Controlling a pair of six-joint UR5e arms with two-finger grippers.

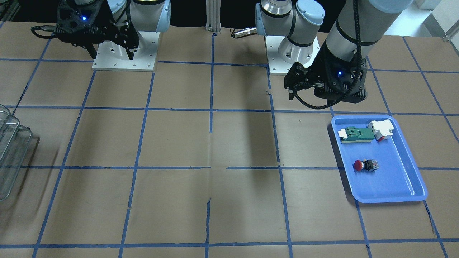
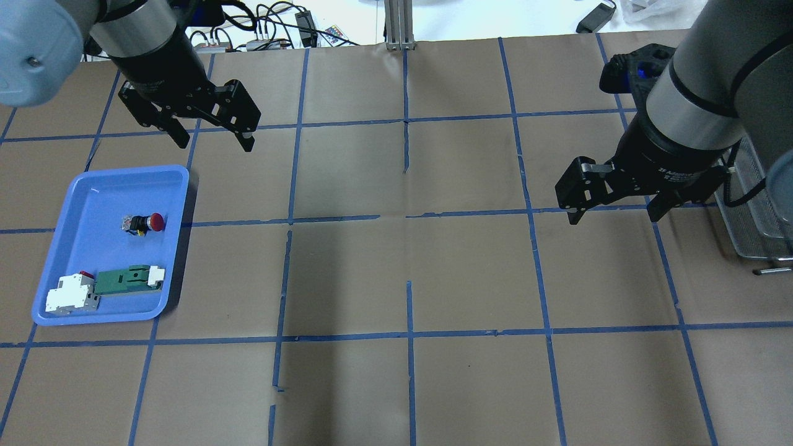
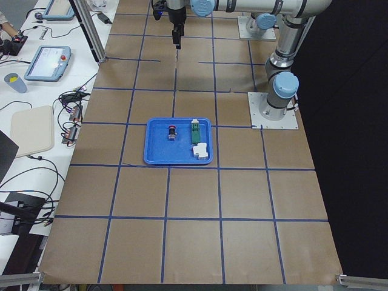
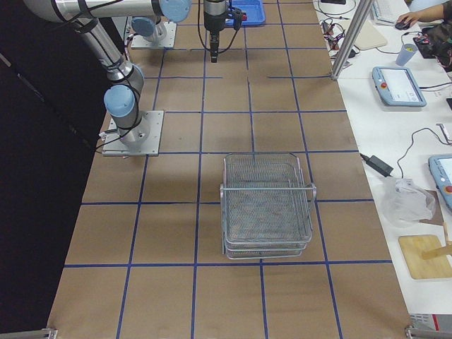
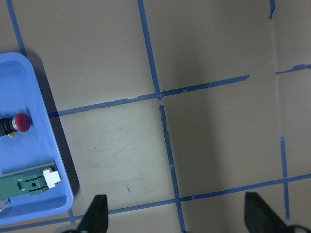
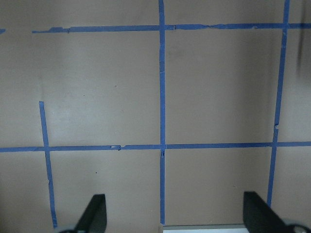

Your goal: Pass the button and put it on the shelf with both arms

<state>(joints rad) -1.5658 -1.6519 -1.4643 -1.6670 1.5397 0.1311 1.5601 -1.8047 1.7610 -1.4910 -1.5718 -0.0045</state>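
The button (image 2: pixel 144 223), with a red cap and a black body, lies on its side in a blue tray (image 2: pixel 93 198) at the table's left. It also shows in the front view (image 1: pixel 365 165) and at the left edge of the left wrist view (image 5: pixel 17 123). My left gripper (image 2: pixel 215 141) is open and empty, raised beyond the tray's far right corner, apart from the button. My right gripper (image 2: pixel 613 217) is open and empty above bare table on the right side. A metal wire shelf rack (image 4: pixel 267 205) stands at the right end.
A green-and-white flat block (image 2: pixel 127 279) and a white boxy module with red (image 2: pixel 68 294) lie at the tray's near end. Brown paper with a blue tape grid covers the table (image 2: pixel 409 272). The rack's edge (image 2: pixel 759 204) is just right of my right gripper.
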